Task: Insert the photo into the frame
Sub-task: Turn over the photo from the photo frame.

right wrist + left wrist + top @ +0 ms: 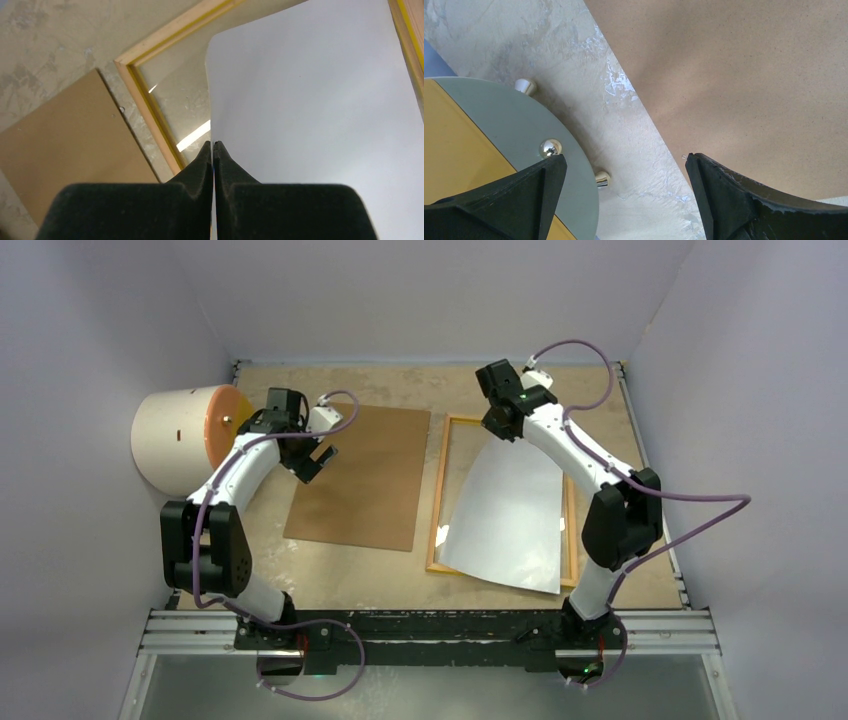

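Observation:
The photo (510, 510) lies white back up, slanting over the frame (438, 510), its near right corner past the frame's near edge. My right gripper (497, 430) is shut on the photo's far edge and holds that end lifted. In the right wrist view the fingers (213, 150) pinch the sheet (320, 100) above the frame's wood-backed corner (150, 95) and clear pane. My left gripper (318, 460) is open and empty over the left edge of the brown backing board (365, 480); in the left wrist view its fingertips (624, 165) straddle that edge of the board (744, 75).
A cream cylinder with an orange end (185, 435) lies at the far left, close to my left wrist; its grey-and-yellow face with metal studs shows in the left wrist view (499, 135). Purple walls enclose the table on three sides.

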You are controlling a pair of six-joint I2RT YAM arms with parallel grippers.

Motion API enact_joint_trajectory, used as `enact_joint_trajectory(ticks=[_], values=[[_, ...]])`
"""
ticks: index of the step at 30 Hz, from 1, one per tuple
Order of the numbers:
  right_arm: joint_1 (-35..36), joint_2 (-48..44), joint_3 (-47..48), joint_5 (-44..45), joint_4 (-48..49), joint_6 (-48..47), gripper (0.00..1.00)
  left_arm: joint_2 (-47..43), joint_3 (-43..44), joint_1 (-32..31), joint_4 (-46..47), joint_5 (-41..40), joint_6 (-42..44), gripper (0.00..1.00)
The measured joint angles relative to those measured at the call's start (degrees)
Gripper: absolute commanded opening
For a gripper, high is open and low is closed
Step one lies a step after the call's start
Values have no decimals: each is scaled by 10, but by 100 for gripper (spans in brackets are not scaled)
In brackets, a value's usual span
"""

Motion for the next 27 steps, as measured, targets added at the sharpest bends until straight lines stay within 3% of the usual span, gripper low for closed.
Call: enact_joint_trajectory(ticks=[11, 27], values=[[-3, 0, -32, -11, 115, -153, 0, -1, -5, 0, 4, -3, 8, 100], [-3, 14, -36, -28, 148, -231, 0, -1, -5, 0, 4, -5, 8, 100]])
